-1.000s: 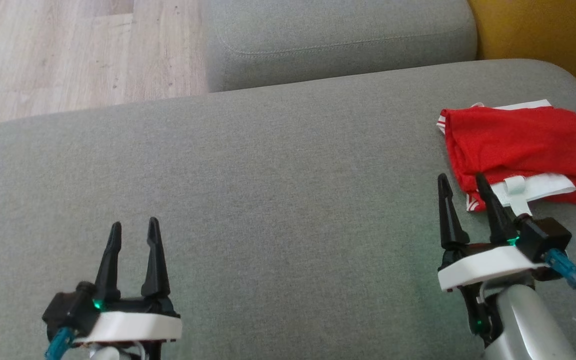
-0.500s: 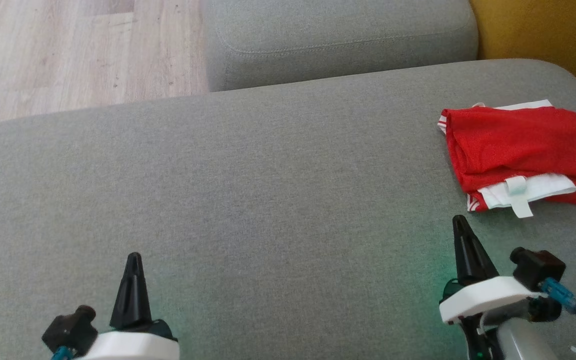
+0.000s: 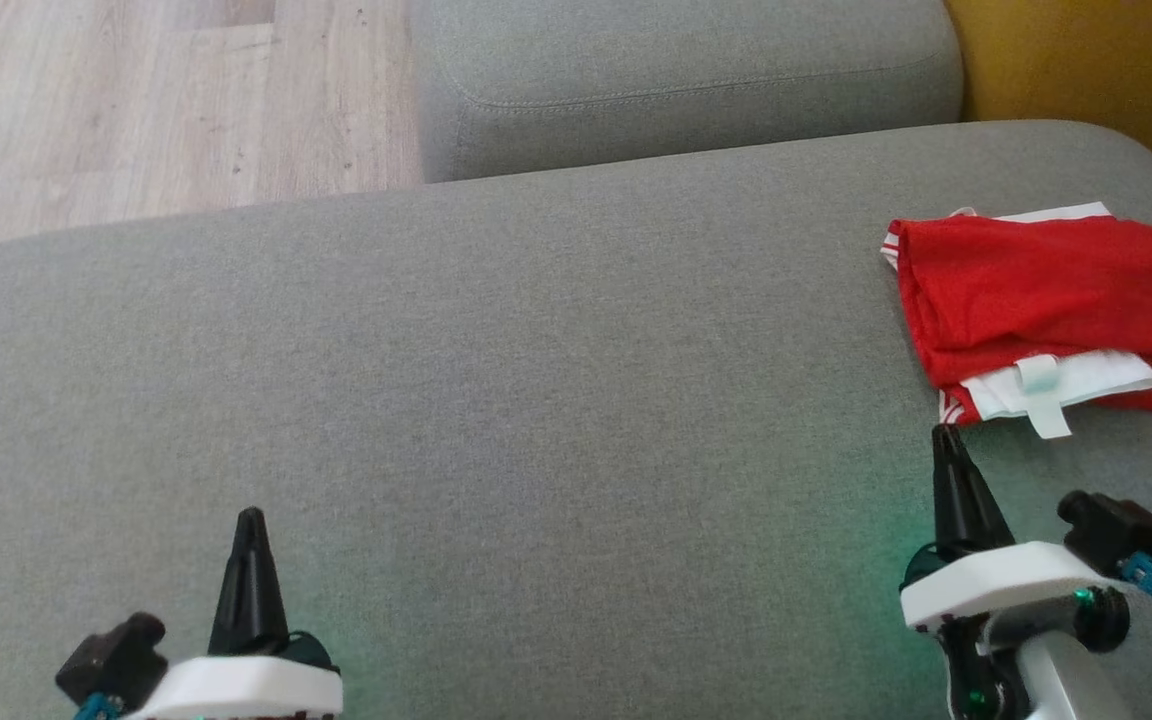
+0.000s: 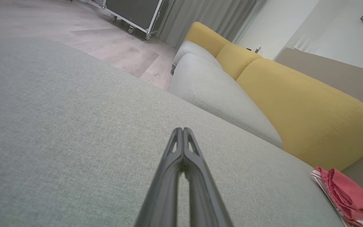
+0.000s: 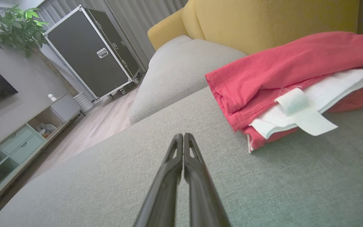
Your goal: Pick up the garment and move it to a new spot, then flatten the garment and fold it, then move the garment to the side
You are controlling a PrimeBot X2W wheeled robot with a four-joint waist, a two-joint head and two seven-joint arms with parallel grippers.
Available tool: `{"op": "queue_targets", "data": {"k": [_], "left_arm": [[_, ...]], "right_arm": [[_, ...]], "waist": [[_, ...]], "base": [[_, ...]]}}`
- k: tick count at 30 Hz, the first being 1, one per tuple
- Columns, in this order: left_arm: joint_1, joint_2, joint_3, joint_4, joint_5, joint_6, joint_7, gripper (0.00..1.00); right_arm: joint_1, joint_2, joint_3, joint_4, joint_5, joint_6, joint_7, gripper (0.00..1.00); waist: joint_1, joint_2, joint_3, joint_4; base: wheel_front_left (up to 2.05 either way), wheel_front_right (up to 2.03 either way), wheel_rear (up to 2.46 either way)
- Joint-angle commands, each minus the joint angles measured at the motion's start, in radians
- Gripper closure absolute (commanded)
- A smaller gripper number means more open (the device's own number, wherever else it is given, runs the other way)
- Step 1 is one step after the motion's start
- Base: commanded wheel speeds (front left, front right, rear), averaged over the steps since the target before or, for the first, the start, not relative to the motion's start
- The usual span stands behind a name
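The red garment with white trim lies folded at the right end of the grey sofa seat. It also appears in the right wrist view as the garment, up and right of my fingers, and at the far lower right of the left wrist view as the garment. My right gripper is shut and empty, its tip just short of the garment's near left corner. Far off at the lower left, my left gripper is shut and empty over bare cushion.
A second grey cushion lies beyond the seat, with a yellow backrest at the far right. Wooden floor shows at the upper left. A black wheeled case, a plant and a low cabinet stand across the room.
Both grippers went from open to shut. The right gripper drew back from the garment's near edge, and the left gripper pulled back toward the bottom of the head view.
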Motion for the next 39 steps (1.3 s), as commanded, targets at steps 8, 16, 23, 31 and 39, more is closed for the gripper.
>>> {"op": "queue_targets", "data": {"k": [8,16,23,31,39], "left_arm": [[-0.058,0.002,0.032,-0.034,-0.100,-0.006,0.028,1.00],[-0.065,0.003,0.044,-0.034,-0.179,-0.008,0.051,1.00],[-0.072,0.003,0.055,-0.035,-0.248,-0.009,0.071,1.00],[-0.079,0.004,0.067,-0.035,-0.327,-0.011,0.094,1.00],[-0.086,0.004,0.079,-0.036,-0.407,-0.012,0.117,1.00]], "right_arm": [[-0.042,-0.003,-0.016,-0.051,0.111,0.000,0.026,1.00],[-0.040,-0.003,-0.029,-0.063,0.198,0.000,0.049,1.00],[-0.038,-0.003,-0.041,-0.073,0.274,0.000,0.069,1.00],[-0.035,-0.002,-0.054,-0.085,0.361,0.000,0.092,1.00],[-0.033,-0.002,-0.068,-0.096,0.448,0.000,0.115,1.00]], "waist": [[0.0000,0.0000,0.000,0.005],[0.0000,0.0000,0.000,0.009],[0.0000,0.0000,-0.001,0.012],[0.0000,0.0000,-0.001,0.016],[0.0000,0.0000,-0.001,0.020]], "base": [[0.00,0.00,0.00],[0.00,0.00,0.00],[0.00,0.00,0.00],[0.00,0.00,0.00],[0.00,0.00,0.00]]}}
